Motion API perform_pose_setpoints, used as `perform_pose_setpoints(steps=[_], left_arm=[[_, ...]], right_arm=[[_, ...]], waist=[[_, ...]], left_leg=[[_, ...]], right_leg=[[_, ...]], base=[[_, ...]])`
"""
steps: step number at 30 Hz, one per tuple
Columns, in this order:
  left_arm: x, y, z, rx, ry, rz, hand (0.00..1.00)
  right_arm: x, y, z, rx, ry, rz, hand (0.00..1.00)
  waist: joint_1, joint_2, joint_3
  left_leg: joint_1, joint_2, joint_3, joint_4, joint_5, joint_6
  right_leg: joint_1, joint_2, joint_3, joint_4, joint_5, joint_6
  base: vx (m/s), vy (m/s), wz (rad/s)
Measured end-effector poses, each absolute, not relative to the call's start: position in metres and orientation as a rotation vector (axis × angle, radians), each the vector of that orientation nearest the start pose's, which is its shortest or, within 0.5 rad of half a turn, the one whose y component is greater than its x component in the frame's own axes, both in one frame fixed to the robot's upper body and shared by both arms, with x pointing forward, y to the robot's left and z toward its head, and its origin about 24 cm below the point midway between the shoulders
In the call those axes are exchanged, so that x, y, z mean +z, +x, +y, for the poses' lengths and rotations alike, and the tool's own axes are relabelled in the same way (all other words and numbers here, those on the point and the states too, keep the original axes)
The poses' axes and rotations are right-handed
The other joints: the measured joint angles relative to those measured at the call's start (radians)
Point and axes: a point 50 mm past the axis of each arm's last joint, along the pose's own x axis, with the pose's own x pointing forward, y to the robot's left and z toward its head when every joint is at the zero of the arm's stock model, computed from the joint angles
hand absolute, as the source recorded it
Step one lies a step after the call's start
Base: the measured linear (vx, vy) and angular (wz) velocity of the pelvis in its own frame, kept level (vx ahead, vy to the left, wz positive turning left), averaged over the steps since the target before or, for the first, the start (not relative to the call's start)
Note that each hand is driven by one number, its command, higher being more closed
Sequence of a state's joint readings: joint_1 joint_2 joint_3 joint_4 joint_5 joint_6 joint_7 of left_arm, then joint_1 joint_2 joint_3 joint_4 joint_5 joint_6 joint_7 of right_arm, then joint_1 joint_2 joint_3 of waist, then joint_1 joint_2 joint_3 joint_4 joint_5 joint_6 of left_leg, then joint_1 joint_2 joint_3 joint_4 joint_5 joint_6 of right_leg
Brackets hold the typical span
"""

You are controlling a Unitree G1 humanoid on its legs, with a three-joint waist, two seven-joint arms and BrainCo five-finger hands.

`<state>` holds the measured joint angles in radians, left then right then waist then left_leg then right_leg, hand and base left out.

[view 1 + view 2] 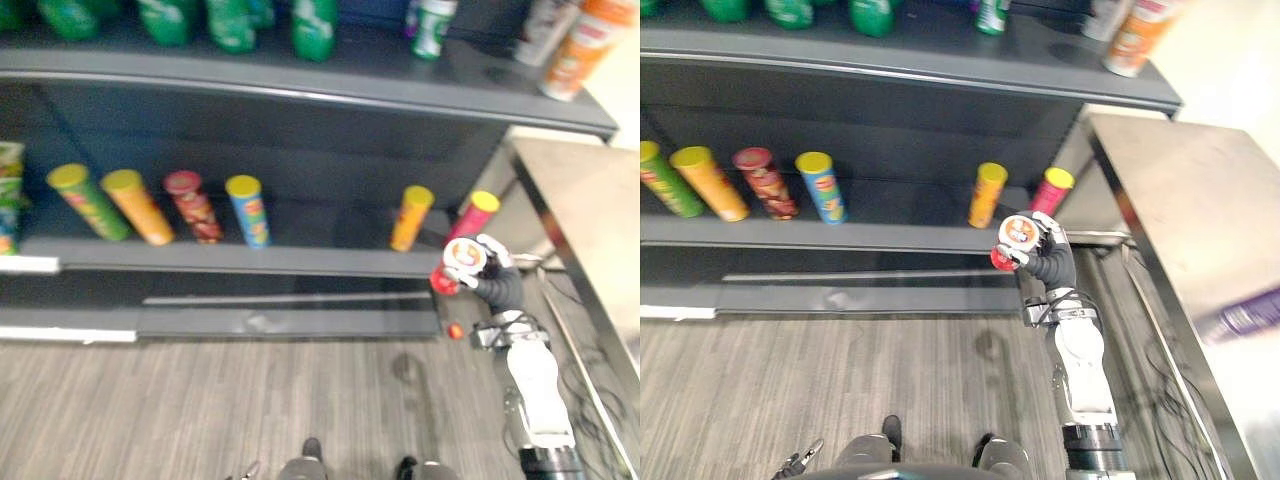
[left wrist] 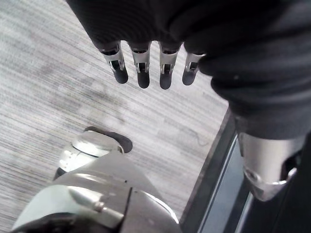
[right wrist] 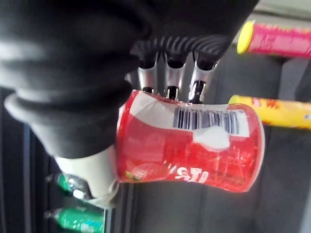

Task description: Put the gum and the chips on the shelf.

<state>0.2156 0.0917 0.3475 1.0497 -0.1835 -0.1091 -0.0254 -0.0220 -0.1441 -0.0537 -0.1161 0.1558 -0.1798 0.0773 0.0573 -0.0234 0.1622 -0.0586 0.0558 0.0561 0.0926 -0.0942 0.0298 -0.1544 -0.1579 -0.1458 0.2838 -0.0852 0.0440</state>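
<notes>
Your right robot hand [image 3: 167, 73] is gripping a red plastic gum tub [image 3: 189, 145], pink chip tube [image 3: 279, 41] and yellow chip tube [image 3: 272, 110] behind.

Gum [image 3: 189, 148]: red tub, white lid, barcode label, gripped in right hand [image 1: 1052, 264] at the front edge of the lower shelf [image 1: 250, 260]. Pink chips can [image 1: 472, 215] and yellow chips can [image 1: 411, 217] stand on that shelf, close by.

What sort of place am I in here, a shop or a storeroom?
Probably a shop, or a mock-up of one: dark retail shelving with chip tubes stood in a row, green bottles on the tier above.
</notes>
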Motion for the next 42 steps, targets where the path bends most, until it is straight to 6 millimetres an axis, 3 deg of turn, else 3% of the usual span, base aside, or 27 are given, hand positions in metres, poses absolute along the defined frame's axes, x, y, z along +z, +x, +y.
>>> perform_pose_setpoints(steps=[2,3,5,6,8,11,13,16,19,29,42], left_arm=[[-0.161,0.039,0.236,0.529,-0.227,1.073,0.0],[-0.16,0.04,0.239,0.531,-0.217,1.071,0.0],[-0.157,0.038,0.251,0.554,-0.195,1.067,0.0],[-0.158,0.038,0.251,0.56,-0.2,1.069,0.0],[-0.162,0.031,0.239,0.554,-0.233,1.094,0.0],[-0.166,0.038,0.223,0.51,-0.276,1.099,0.0],[-0.165,0.043,0.222,0.495,-0.273,1.09,0.0],[-0.165,0.046,0.222,0.469,-0.25,1.088,0.0],[-0.164,0.048,0.224,0.438,-0.204,1.09,0.0],[-0.164,0.048,0.223,0.406,-0.17,1.106,0.0],[-0.165,0.044,0.223,0.398,-0.164,1.132,0.0]], right_arm=[[0.094,0.249,-0.181,0.048,-0.008,-0.318,1.0],[0.094,0.245,-0.181,0.056,-0.011,-0.321,1.0],[0.099,0.244,-0.179,0.077,-0.01,-0.342,1.0],[0.1,0.244,-0.179,0.081,-0.016,-0.347,1.0],[0.106,0.246,-0.179,0.09,-0.002,-0.374,1.0],[0.108,0.245,-0.193,0.041,0.004,-0.378,1.0],[0.108,0.244,-0.199,0.015,0.008,-0.38,1.0],[0.107,0.242,-0.203,-0.007,0.016,-0.38,1.0],[0.099,0.241,-0.201,-0.019,0.038,-0.349,1.0],[0.085,0.239,-0.202,-0.062,0.045,-0.289,1.0],[0.097,0.251,-0.185,0.058,0.063,-0.308,1.0]], waist=[[-0.004,-0.002,0.001],[-0.006,-0.01,-0.002],[0.0,-0.059,-0.009],[0.003,-0.054,-0.01],[0.0,-0.017,-0.023],[-0.032,0.01,-0.026],[-0.035,0.008,-0.026],[-0.04,0.007,-0.028],[-0.038,0.008,-0.029],[-0.052,0.01,-0.037],[-0.05,0.007,-0.067]], left_leg=[[0.009,-0.031,-0.07,-0.002,0.001,-0.008],[0.011,-0.045,-0.112,-0.001,-0.002,-0.016],[0.01,-0.067,-0.142,0.0,-0.012,-0.044],[0.01,-0.056,-0.155,0.003,-0.017,-0.055],[-0.013,0.002,-0.162,-0.018,0.001,-0.093],[-0.026,0.058,-0.173,-0.097,0.067,-0.139],[-0.025,0.063,-0.157,-0.114,0.092,-0.145],[-0.025,0.049,-0.025,-0.124,0.12,-0.133],[-0.018,0.039,-0.005,-0.14,0.132,-0.13],[0.042,0.047,0.113,-0.193,0.142,-0.134],[0.061,0.049,0.189,-0.194,0.14,-0.13]], right_leg=[[-0.013,0.0,0.066,-0.006,0.01,0.016],[-0.015,-0.008,0.084,-0.028,0.029,0.043],[0.006,-0.045,0.052,-0.107,0.063,0.08],[0.02,-0.04,0.025,-0.111,0.049,0.084],[0.03,0.002,-0.038,-0.138,0.041,0.064],[0.053,0.031,-0.165,-0.167,0.03,0.045],[0.077,0.032,-0.21,-0.181,0.029,0.044],[0.131,0.016,-0.271,-0.222,0.029,0.044],[0.146,0.008,-0.285,-0.237,0.033,0.052],[0.134,0.016,-0.2,-0.252,0.049,0.063],[0.126,0.026,-0.119,-0.289,0.097,0.057]], base=[[0.1,-0.07,1.5],[0.14,-0.168,1.58],[0.19,-0.275,1.33],[0.24,-0.357,0.91],[0.21,-0.29,0.63],[0.17,-0.179,0.83],[0.14,-0.074,0.78],[0.05,0.03,0.58],[0.02,0.056,0.13],[-0.06,0.014,-0.27],[0.0,0.006,-0.18]])
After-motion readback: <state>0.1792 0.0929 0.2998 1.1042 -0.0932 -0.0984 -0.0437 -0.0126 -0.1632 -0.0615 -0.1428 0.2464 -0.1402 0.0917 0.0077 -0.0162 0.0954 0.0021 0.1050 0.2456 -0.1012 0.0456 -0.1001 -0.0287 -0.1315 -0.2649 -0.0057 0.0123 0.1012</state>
